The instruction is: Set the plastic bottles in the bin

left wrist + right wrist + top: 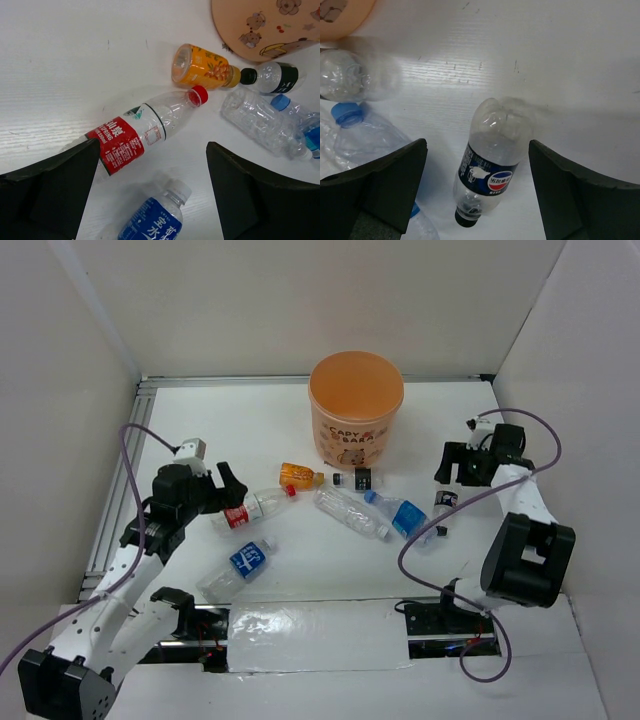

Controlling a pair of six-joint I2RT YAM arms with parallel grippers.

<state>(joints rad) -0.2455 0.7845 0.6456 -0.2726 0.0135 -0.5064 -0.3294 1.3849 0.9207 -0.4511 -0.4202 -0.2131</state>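
The orange bin (356, 405) stands at the back centre. Several bottles lie in front of it: a red-label one (248, 510) (131, 134), a blue-label one (240, 565) (155, 220), an orange one (300, 476) (200, 66), a tiny dark-labelled one (358, 479), a clear crumpled one (350, 512), a blue-capped one (400, 515) and a dark-label one (443, 508) (492, 160). My left gripper (222, 485) (152, 150) is open and empty above the red-label bottle. My right gripper (455, 465) (477, 145) is open and empty, straddling the dark-label bottle from above.
White walls close the table on the left, back and right. A metal rail (115, 500) runs along the left edge. A taped clear sheet (310, 635) lies at the near edge between the arm bases.
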